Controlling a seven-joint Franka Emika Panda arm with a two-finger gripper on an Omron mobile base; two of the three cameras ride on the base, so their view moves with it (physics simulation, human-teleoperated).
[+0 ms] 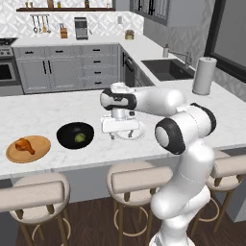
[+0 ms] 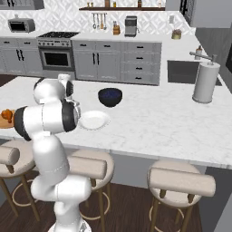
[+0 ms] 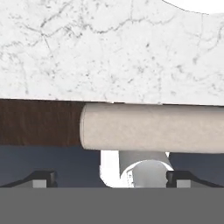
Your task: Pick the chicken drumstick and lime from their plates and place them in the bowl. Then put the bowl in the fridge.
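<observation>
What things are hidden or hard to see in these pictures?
- Wooden plate: right base view, cut by the left edge and the arm.
- White plate: left base view, half behind the hand.
- White plate: hand view, cut off at the top.

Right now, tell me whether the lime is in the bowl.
In. The lime lies inside the black bowl; the white plate is bare.

counter (image 1: 48,108): drumstick (image 1: 24,145) on wooden plate (image 1: 41,150) at near left edge | bowl (image 1: 65,136) just right of it, lime (image 1: 80,138) inside | white plate (image 2: 93,120) right of bowl, gripper (image 1: 122,135) above its left part | blue bowl (image 2: 110,97) behind white plate | paper towel roll (image 1: 203,76) far right | stools (image 1: 137,178) in front
</observation>
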